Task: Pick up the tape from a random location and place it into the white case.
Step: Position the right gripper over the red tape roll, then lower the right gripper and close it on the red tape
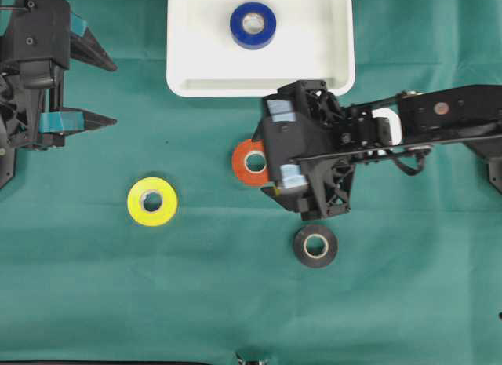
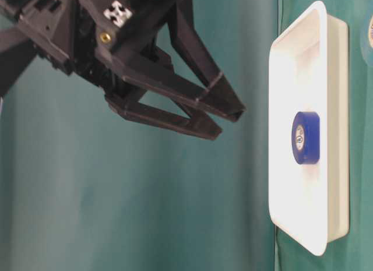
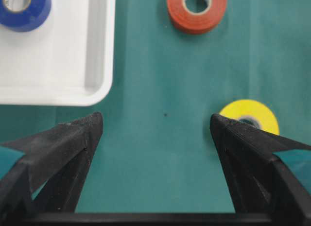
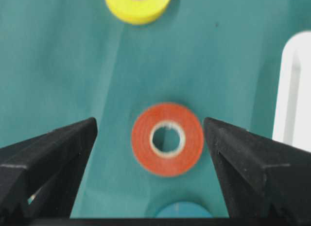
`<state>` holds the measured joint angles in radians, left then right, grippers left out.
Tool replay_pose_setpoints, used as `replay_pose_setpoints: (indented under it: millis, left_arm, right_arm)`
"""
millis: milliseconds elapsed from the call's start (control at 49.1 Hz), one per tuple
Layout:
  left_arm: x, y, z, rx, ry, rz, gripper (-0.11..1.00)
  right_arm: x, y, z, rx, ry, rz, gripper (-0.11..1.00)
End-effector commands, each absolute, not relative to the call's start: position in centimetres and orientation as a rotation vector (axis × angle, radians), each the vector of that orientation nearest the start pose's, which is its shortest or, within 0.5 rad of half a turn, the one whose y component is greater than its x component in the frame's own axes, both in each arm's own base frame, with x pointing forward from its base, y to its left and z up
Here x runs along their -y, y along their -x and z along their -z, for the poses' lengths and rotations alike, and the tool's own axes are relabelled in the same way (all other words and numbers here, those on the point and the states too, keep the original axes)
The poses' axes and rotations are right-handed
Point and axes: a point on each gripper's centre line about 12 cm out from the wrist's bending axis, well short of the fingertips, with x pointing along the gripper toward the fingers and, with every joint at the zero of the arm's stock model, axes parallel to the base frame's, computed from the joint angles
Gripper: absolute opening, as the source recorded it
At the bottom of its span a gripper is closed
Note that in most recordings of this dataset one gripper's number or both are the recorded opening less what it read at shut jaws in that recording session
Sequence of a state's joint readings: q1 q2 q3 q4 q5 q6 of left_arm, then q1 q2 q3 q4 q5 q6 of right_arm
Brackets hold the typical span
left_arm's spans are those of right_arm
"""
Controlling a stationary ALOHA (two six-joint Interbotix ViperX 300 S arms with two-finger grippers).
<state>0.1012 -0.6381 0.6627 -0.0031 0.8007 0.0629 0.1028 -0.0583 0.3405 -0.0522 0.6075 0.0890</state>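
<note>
Glossy tape rolls are lying flat: orange [image 1: 248,162], yellow [image 1: 152,201] and black [image 1: 315,245] on green cloth [image 1: 94,302], blue [image 1: 252,25] inside the smooth white case [image 1: 188,74]. Right gripper [image 4: 150,131] is hanging spread over the orange roll; left gripper [image 3: 156,125] is sitting spread too.

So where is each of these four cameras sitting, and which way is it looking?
Overhead: above, looking straight down; both arms, white plastic case, four tape rolls.
Table-level: low, across the cloth; open left gripper, blue tape roll in the case.
Left wrist: on that arm, looking down; its open fingers.
Right wrist: open right gripper above the orange tape roll.
Shared: both wrist views show orange and the yellow tape roll.
</note>
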Motion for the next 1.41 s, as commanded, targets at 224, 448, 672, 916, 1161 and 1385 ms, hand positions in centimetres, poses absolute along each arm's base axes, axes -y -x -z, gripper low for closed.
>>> replay_pose_setpoints:
  millis: [224, 448, 672, 916, 1161, 1385]
  left_arm:
    - [-2.6, -25.0, -31.8, -0.798, -0.009, -0.074, 0.98]
    - [-2.6, -25.0, -31.8, -0.796, -0.009, -0.075, 0.98]
    - [-2.6, -25.0, -31.8, -0.796, -0.009, -0.074, 0.98]
    - [-2.6, -25.0, -31.8, -0.796, -0.009, -0.075, 0.98]
    - [-2.6, -25.0, -31.9, -0.796, -0.009, -0.075, 0.98]
    - [-2.6, -25.0, -31.8, -0.799, -0.009, -0.074, 0.98]
  right_arm:
    - [-3.9, -41.2, -26.6, -1.047, 0.000, -0.031, 0.92]
    - [-3.9, -41.5, -26.7, -1.052, 0.002, -0.030, 0.92]
    - [-3.9, -41.5, -26.7, -1.049, 0.002, -0.030, 0.92]
    - [-4.0, -41.8, -26.5, -1.038, 0.003, -0.032, 0.92]
    - [-4.0, -42.5, -24.2, -1.080, 0.006, -0.028, 0.92]
    - [-4.0, -43.2, -21.3, -1.108, 0.005, -0.025, 0.92]
